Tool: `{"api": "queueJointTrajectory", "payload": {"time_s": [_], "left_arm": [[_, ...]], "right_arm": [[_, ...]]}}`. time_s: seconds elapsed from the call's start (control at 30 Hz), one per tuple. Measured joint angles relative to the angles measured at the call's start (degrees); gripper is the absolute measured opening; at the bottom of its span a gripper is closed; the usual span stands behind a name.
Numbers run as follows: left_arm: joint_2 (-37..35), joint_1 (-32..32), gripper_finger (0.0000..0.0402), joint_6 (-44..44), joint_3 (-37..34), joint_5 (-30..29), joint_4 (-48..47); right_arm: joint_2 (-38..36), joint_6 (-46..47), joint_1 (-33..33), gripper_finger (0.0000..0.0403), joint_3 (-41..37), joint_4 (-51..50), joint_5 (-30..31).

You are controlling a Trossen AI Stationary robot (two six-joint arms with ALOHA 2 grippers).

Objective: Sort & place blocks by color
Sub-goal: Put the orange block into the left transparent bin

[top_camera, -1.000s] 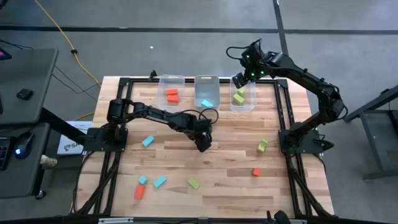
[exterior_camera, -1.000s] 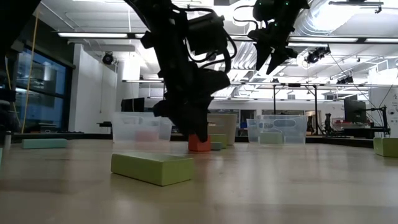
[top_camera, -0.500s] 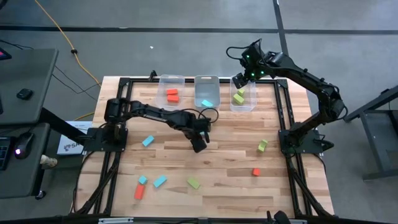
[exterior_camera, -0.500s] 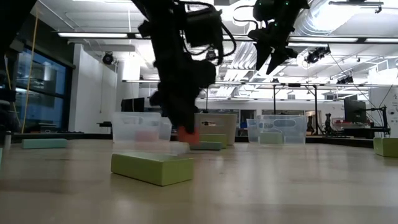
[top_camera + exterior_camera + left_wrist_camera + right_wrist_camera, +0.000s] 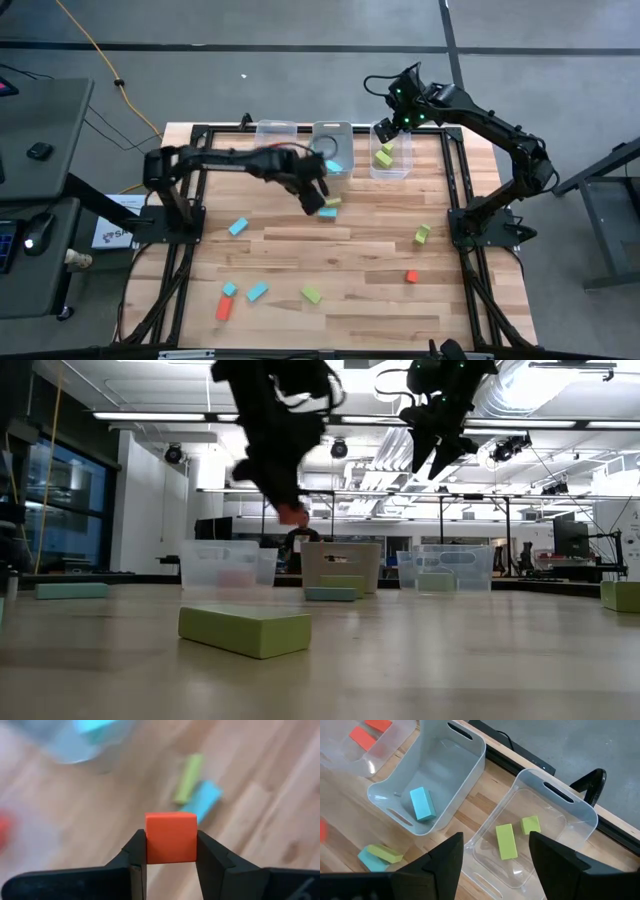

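My left gripper (image 5: 314,198) is shut on a red-orange cube (image 5: 171,837) and hangs in the air in front of the middle bin (image 5: 332,148); the low view shows the cube (image 5: 292,513) high above the tabletop. My right gripper (image 5: 492,870) is open and empty, hovering over the right bin (image 5: 555,825), which holds two yellow-green blocks (image 5: 506,841). The middle bin (image 5: 432,775) holds a light blue block (image 5: 422,803). The left bin (image 5: 276,145) holds red-orange blocks. Other blocks lie flat on the table. My left gripper pinches the red-orange cube by two opposite side faces (image 5: 152,845), one finger (image 5: 136,855) on each. The fingers come from above, slanting down. The cube is lifted clear of the table and sits square between the fingertips.
A light blue and a yellow-green block (image 5: 328,208) lie together below my left gripper. Other loose blocks: blue (image 5: 238,227), blue, blue (image 5: 257,291), red-orange (image 5: 222,307), green (image 5: 312,294), red-orange (image 5: 411,277), green (image 5: 422,235). The three bins stand in a row at the far edge.
My left gripper has risen from the table's middle and moved toward the far edge and the bins, carrying the red-orange cube from the tabletop to well above it. The blue and green blocks beside it have stayed on the table.
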Motion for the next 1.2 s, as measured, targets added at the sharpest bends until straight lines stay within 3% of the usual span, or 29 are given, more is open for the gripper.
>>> {"api": "queueJointTrajectory", "payload": {"time_s": [0.27, 0.53, 0.87, 1.2], "left_arm": [[-7.47, 7.39, 0.0082, 3.15, -0.04, -7.55, -5.67], [-9.56, 18.0, 0.0082, 11.38, -0.07, -8.82, -7.22], [-6.38, 31.25, 0.0108, 18.86, -2.01, 1.24, -3.98], [0.68, 36.08, 0.0096, 24.02, -2.01, 1.63, -2.64]], "right_arm": [[0.0, 0.15, 0.1, 0.0216, 0.0, 0.0, -0.24], [0.0, 0.43, 2.33, 0.0216, 0.0, 0.02, -0.4], [0.0, 5.89, 7.21, 0.0216, 0.0, 0.04, 0.23], [0.0, 14.09, 12.32, 0.0216, 0.0, 0.53, 0.36]]}}
